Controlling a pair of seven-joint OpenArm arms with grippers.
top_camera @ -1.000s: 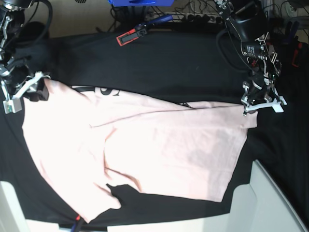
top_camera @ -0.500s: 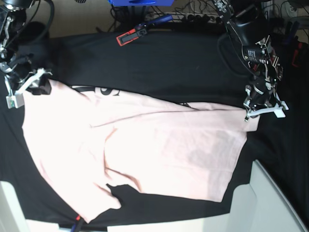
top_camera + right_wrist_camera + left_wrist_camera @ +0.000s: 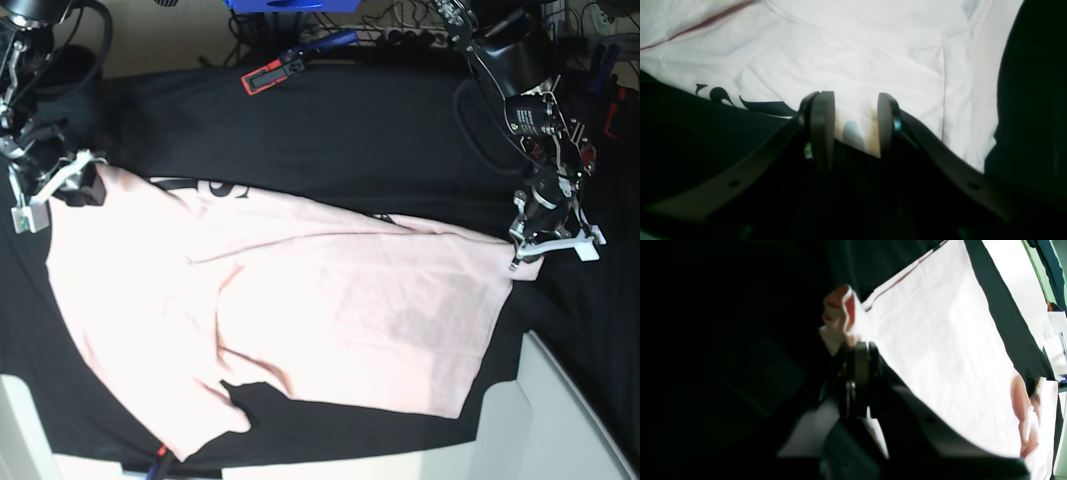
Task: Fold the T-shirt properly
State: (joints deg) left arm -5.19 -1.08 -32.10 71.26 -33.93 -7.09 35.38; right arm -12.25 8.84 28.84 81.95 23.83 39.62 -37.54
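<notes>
The pale pink T-shirt (image 3: 300,300) lies spread on the black cloth, with a strip of black lettering (image 3: 200,188) showing along its far edge. My left gripper (image 3: 527,250) sits at the shirt's right far corner. In the left wrist view this gripper (image 3: 857,350) is shut on the T-shirt (image 3: 940,340), whose corner bunches up just past the tips. My right gripper (image 3: 60,185) is at the shirt's left far corner. In the right wrist view it (image 3: 855,123) stands open, its jaws astride the edge of the T-shirt (image 3: 857,50) near the lettering (image 3: 763,107).
A big black cloth (image 3: 380,130) covers the table. A red and black tool (image 3: 268,75) lies at its far edge, with cables and a blue object (image 3: 290,5) behind it. A white surface (image 3: 560,420) sits at the near right corner.
My left gripper has shut on the shirt's right corner and shifted slightly right and nearer, drawing that corner with it. My right gripper wavered at the left corner and stayed open.
</notes>
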